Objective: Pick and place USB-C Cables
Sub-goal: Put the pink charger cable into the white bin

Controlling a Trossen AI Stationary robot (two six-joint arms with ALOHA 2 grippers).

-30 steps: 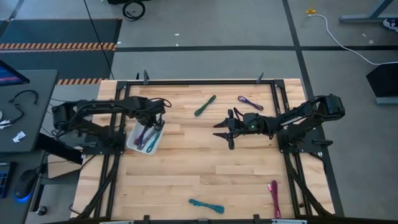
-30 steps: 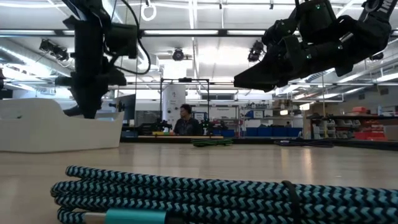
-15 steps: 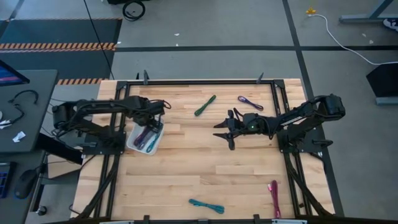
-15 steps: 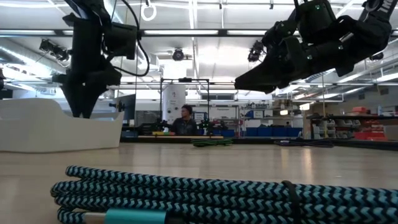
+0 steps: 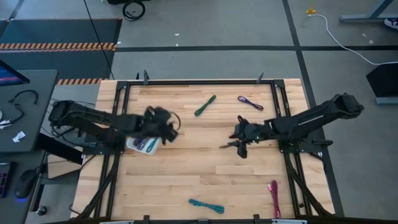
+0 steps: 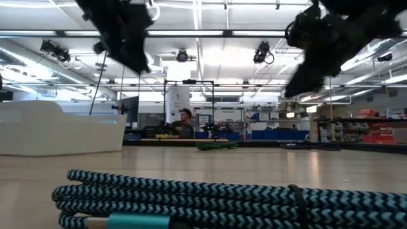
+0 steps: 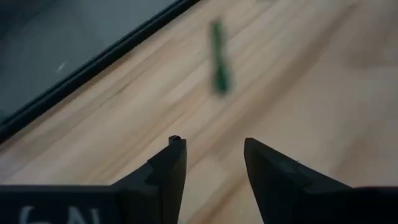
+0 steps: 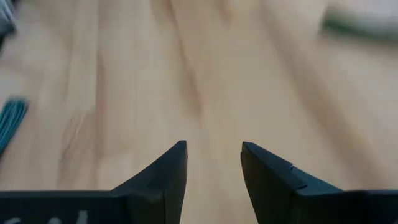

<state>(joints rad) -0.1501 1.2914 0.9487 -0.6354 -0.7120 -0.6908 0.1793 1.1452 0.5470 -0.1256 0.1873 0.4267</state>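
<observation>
both jaws stand apart and empty. the left gripper (image 5: 166, 132) has let go and swung right, off the white tray (image 5: 133, 145), where purple and teal cables (image 5: 148, 144) now lie, so that drop looks done. it points toward the green cable (image 5: 204, 105) at the far middle. the right gripper (image 5: 239, 143) has drawn back a little to the right and toward the near side, the teal cable (image 5: 206, 205) lying near.

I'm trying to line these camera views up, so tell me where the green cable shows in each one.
High view: green cable lies at the table's far middle, left of the purple cable.
Low view: a dark green bundle at the far edge, probably it.
Left wrist view: a green streak ahead of the open left gripper.
Right wrist view: a blurred green streak at the top right edge.
Shared landmark: the white tray.
</observation>
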